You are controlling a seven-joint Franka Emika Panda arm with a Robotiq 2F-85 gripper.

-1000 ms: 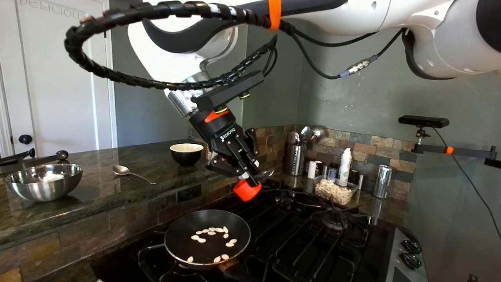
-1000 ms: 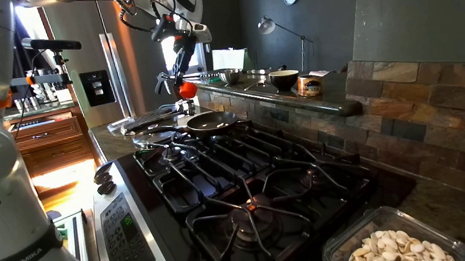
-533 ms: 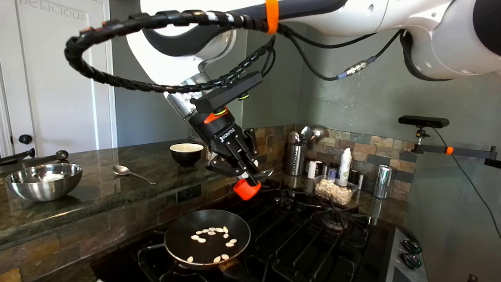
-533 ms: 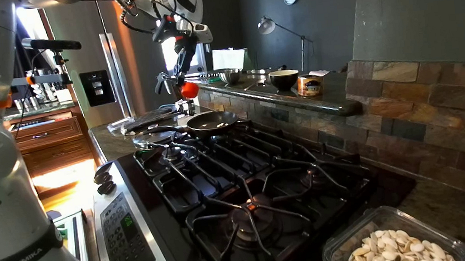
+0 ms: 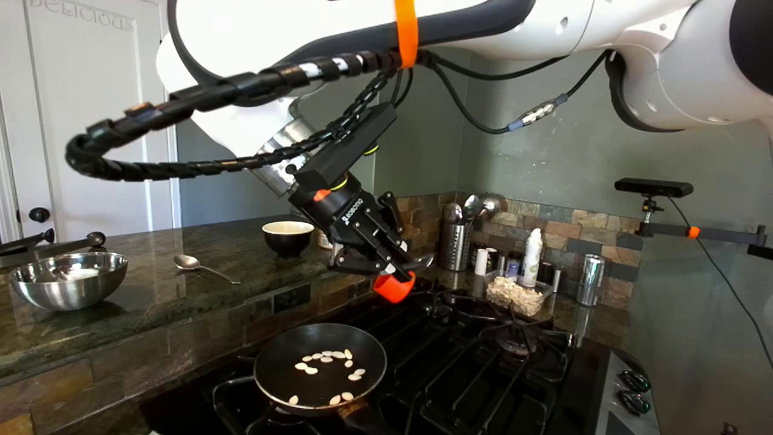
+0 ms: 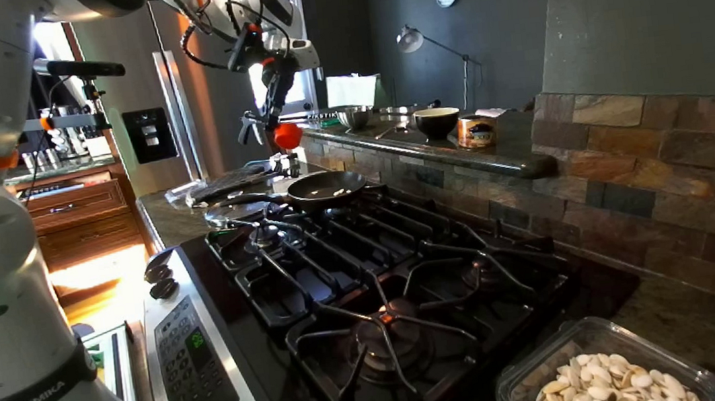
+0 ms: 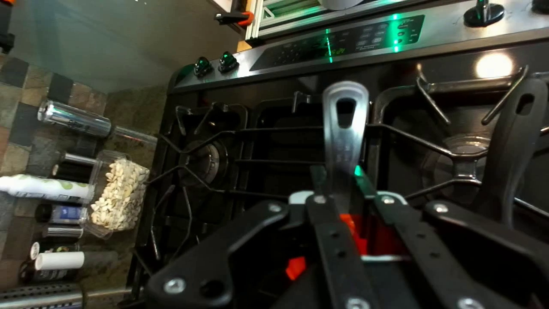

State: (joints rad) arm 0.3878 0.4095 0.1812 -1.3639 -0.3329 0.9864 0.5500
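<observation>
Hand was drawn in tight, pinching the silvery slotted handle of a red measuring cup; grip sat close to the cup body, probably to limit twist on a thin flat handle, whose free end stuck out past the pinch. Cup hung tilted in mid-air, higher than the gas stovetop, touching only the hand as far as visible; whether it was right over the skillet couldn't be told, nor what it held. Skillet sat on the stovetop, its black handle toward the control panel side, likely for easy reach, with loose pumpkin seeds spread across its bottom. More seeds lay heaped in a clear plastic tub on the lower tabletop beside the stove, presumably so they didn't scatter. Spoon, black bowl and steel mixing bowl were parked on the raised tabletop, apparently to be near yet off the stovetop; the black bowl was upright beside a labelled can. Serving spoons stood on end in a perforated metal utensil holder in the corner, likely to save room
</observation>
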